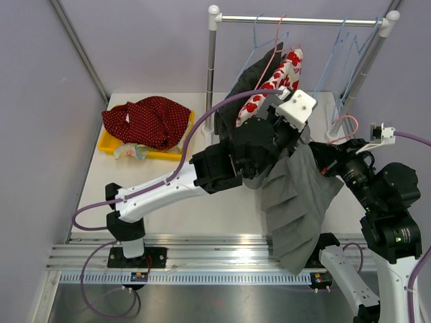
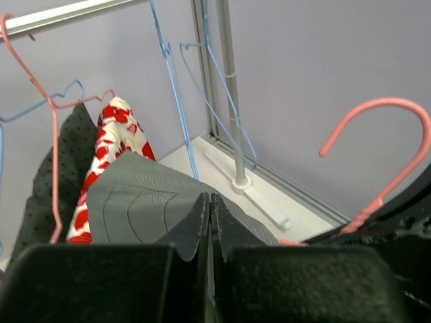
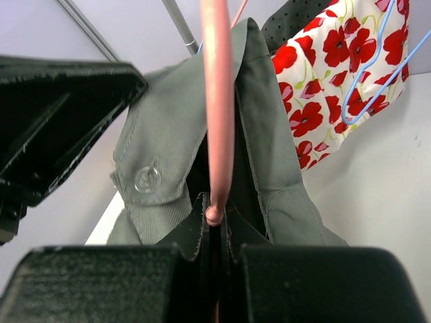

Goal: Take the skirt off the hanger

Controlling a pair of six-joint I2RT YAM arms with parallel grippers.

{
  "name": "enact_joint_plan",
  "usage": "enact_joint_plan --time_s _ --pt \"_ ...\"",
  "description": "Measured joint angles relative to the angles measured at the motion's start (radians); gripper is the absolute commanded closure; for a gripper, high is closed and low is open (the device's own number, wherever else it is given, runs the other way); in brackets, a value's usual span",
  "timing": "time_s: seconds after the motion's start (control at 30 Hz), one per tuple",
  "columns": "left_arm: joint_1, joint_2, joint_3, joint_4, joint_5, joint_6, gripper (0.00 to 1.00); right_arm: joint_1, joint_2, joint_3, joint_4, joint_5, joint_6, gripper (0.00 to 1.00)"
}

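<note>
The pink hanger [image 3: 217, 101] is being pinched by the right gripper [image 3: 214, 217], the grey skirt [image 3: 269, 134] draped over it straight ahead; its waistband is being nipped by the left gripper [image 2: 210, 202].

Our two arms match: the left arm [image 1: 161, 192] and right arm [image 1: 394, 229] both wear white shells on the long links and bulky black housings at the joints. A purple cable [image 1: 74, 219] trails from each, looping near the base. A white camera block [image 1: 297, 108] caps the left wrist. The left gripper's [image 2: 210, 198] black fingers [image 2: 192, 232] have saw-toothed inner edges.
</note>
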Motion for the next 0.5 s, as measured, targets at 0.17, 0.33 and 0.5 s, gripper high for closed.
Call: enact_joint_plan --time_s 0.17,0.33,0.5 --pt "0.039 0.056 0.089 -0.034 0.004 0.037 1.0 0.0 -0.019 0.004 -0.02 -0.005 0.0 1.0" --pt "0.158 0.058 0.089 -0.064 0.053 0.014 1.0 0.0 -0.068 0.011 -0.069 -0.004 0.002 1.0" --pt "0.332 0.058 0.089 -0.057 0.06 -0.027 1.0 0.0 -0.131 0.059 -0.15 -0.048 0.021 1.0"
